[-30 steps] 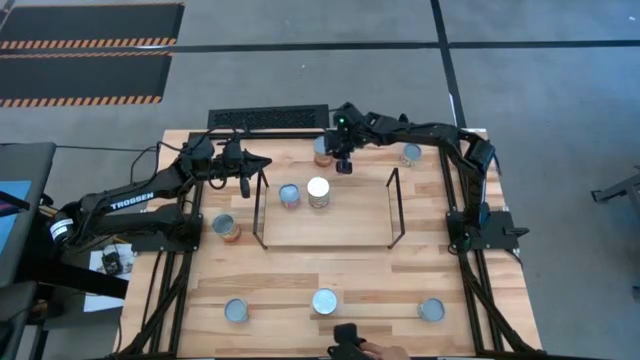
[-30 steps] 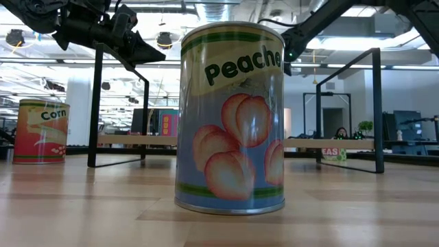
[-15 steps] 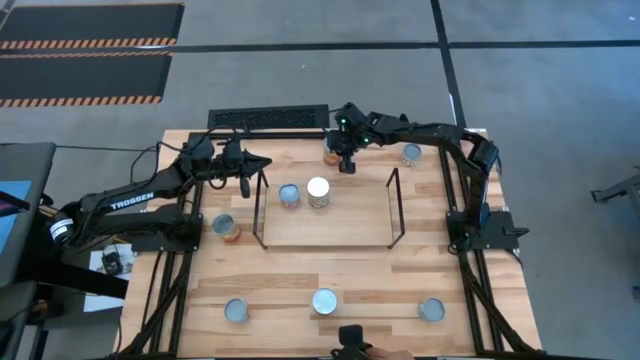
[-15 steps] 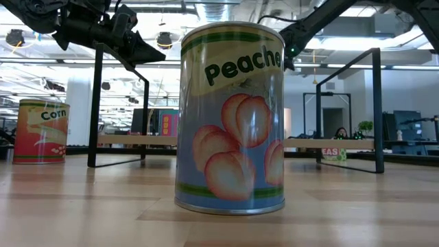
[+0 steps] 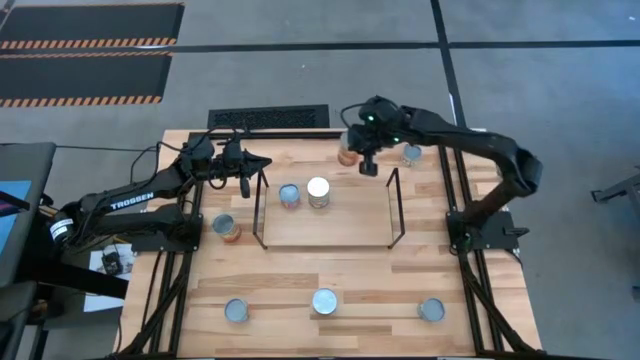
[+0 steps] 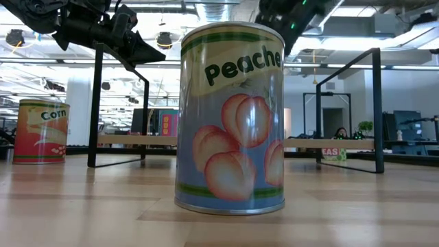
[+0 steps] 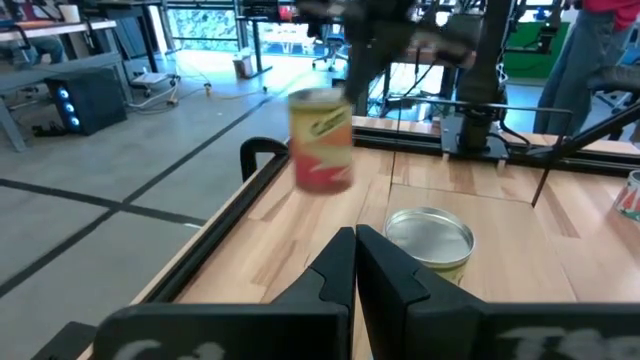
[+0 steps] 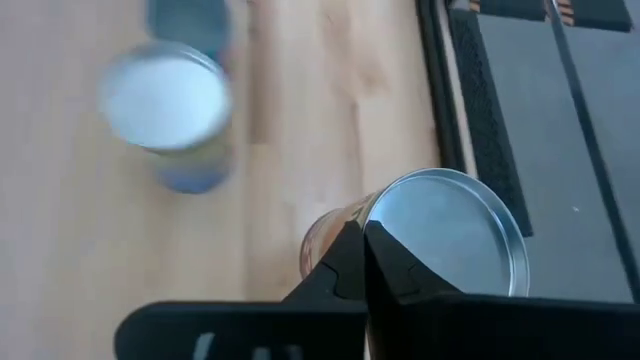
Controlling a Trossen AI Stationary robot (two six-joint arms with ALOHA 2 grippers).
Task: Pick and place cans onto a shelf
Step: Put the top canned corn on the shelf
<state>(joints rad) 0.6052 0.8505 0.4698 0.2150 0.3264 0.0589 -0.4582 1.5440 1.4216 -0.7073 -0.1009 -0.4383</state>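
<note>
The left gripper (image 5: 243, 186) waits, jaws together, at the left end of the shelf (image 5: 340, 228); beyond the shelf's far edge the right gripper (image 5: 368, 166) seems clamped on the orange can (image 5: 346, 153) by its rim, a thin hold that might slip and drop it onto the two cans (image 5: 318, 190) standing on the shelf

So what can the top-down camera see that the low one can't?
Only the high view shows all eight round can tops. A blue-topped can and a white-topped can stand on the shelf, and the right claw is by an orange-sided can at the back.

Only the low view shows labels: a Peaches can up close, a Corn can, and the room behind.

Both show the shelf's black wire ends and the left claw by the shelf's left end.
</note>
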